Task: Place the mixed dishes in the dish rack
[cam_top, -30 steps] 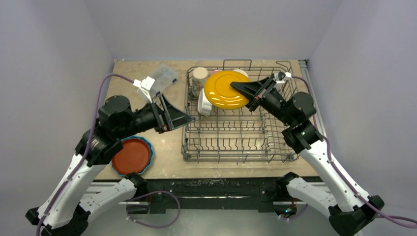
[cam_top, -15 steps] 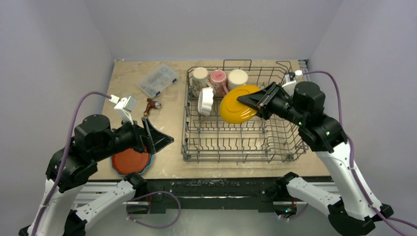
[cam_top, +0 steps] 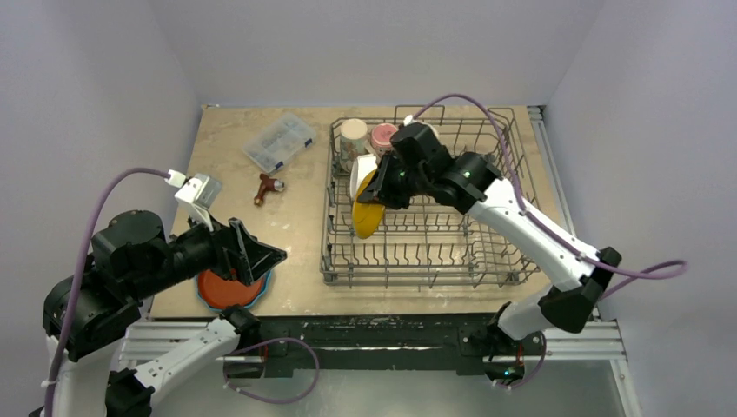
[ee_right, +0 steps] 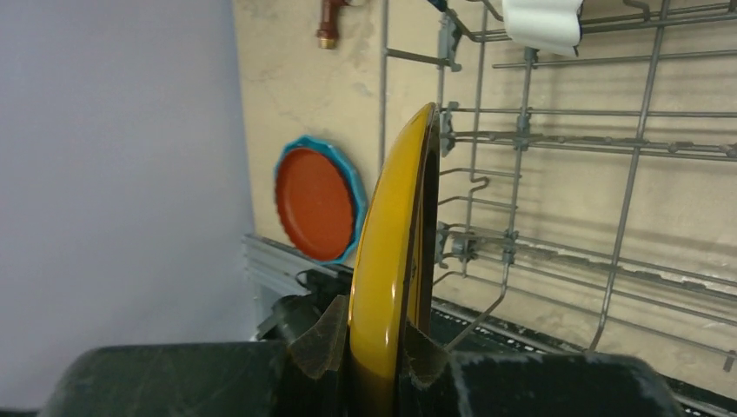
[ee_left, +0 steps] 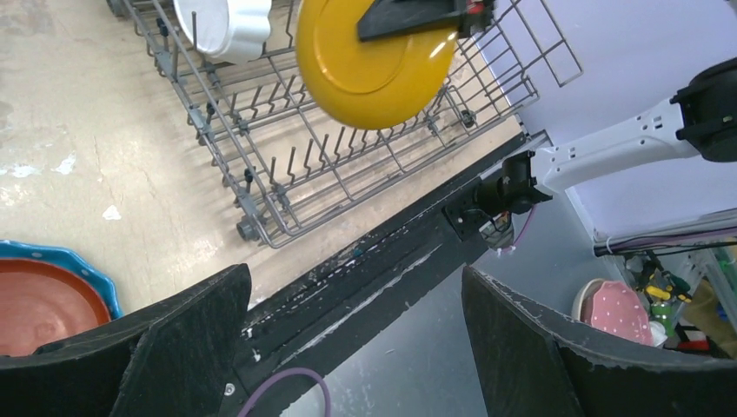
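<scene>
My right gripper [cam_top: 381, 188] is shut on the rim of the yellow plate [cam_top: 368, 211], which stands on edge over the left part of the dish rack [cam_top: 434, 248]. The right wrist view shows the plate [ee_right: 395, 243] pinched between both pads. A white scalloped bowl [cam_top: 361, 172] stands just behind it, and a cream mug [cam_top: 353, 135] and a pink mug [cam_top: 383, 137] sit at the rack's back left. The orange plate [cam_top: 228, 285] lies on the blue plate [cam_top: 263, 284] at the table's near left. My left gripper [cam_top: 263, 261] hangs open above them, holding nothing.
A clear compartment box [cam_top: 278, 142] and a small red-brown tool [cam_top: 268, 185] lie on the table left of the rack. The right arm stretches across the rack's back half. The table's front edge and black frame [ee_left: 374, 261] run just below the left gripper.
The right arm swung left across the rack, turning the yellow plate on edge and lowering it beside the bowl. The left arm drew back toward the near-left corner, over the orange plate.
</scene>
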Controlling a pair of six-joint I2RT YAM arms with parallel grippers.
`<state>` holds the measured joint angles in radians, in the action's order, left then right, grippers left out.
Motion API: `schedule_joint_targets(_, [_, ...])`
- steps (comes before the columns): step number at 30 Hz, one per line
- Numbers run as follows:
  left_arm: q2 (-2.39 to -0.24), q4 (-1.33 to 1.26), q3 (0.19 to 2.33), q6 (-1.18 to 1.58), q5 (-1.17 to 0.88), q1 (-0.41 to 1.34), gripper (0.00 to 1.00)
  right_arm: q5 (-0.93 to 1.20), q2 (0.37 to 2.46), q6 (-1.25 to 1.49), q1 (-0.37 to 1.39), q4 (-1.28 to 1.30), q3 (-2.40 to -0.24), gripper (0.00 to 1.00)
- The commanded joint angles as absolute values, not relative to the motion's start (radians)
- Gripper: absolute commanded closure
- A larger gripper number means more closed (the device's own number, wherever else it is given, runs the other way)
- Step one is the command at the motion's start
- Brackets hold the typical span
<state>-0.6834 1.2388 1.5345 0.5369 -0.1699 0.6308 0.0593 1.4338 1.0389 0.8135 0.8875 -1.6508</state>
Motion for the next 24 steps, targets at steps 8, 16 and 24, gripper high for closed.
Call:
schedule_joint_targets(8, [-0.755,1.268,1.651,0.397,-0.146,0.631,0.1,-0.103,1.694,0.951,0.908,0.978,-1.914,1.0])
schedule_joint_targets(16, [-0.74,1.291,1.654,0.368,-0.108,0.631,0.09,-0.108,1.697,0.973,0.919,0.976,-1.852,1.0])
schedule_joint_targets(24, [-0.743,1.278,1.645,0.374,-0.139,0.631,0.09,-0.109,1.71,0.983,0.948,0.931,-1.787,1.0])
